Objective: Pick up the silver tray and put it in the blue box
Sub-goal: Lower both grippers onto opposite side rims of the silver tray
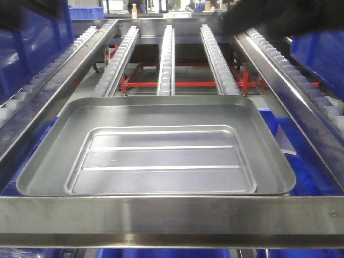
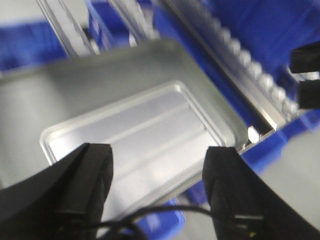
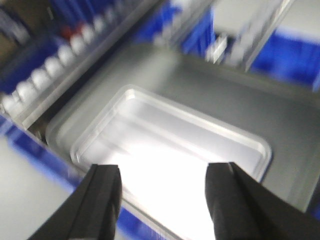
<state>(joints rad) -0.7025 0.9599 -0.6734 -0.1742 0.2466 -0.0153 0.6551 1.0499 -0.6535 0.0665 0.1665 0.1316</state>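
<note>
Both arms are over the rack, and this looks like the approach step: nothing is gripped yet. The silver tray (image 1: pixel 161 164), the ribbed one, lies flat at lower centre of the front view. The left gripper (image 2: pixel 160 190) hangs above it with its jaws spread wide and empty. The right gripper (image 3: pixel 167 200) does the same, wide apart with nothing between them. Both wrist views are blurred.

A blue box (image 1: pixel 32 43) shows at upper left and another blue crate (image 1: pixel 317 51) at upper right, and I can't tell which is the target. I'd say the next move is to come down on the ribbed tray's flared rim.
</note>
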